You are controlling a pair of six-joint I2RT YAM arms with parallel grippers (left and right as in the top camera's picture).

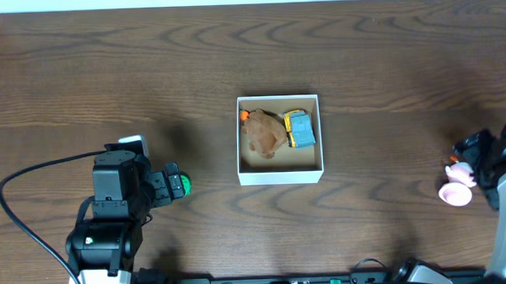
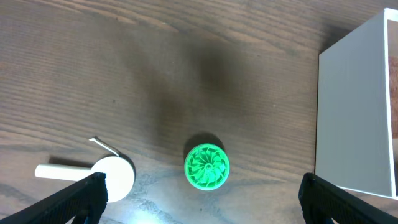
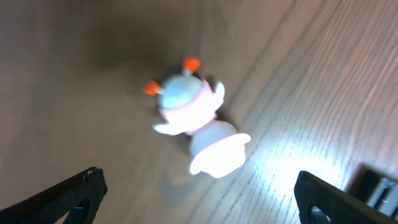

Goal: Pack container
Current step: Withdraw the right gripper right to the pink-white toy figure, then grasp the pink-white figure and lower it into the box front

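Two toys, a brown plush lump and a blue-yellow car, lie overhead inside the white square cardboard container at the centre of the brown wooden table.

Left wrist: the left gripper has its fingers spread, with a green ribbed disc between them and the container wall at three o'clock.

Right wrist: the right gripper is likewise spread below a pink-and-white figurine.

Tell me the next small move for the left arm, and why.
Probably lower the left gripper straight down around the green ribbed toy and close. Its jaws stand open, and in the wrist view the toy lies on the table between the fingertips, outside the container, which already holds a brown toy and a blue-yellow car.
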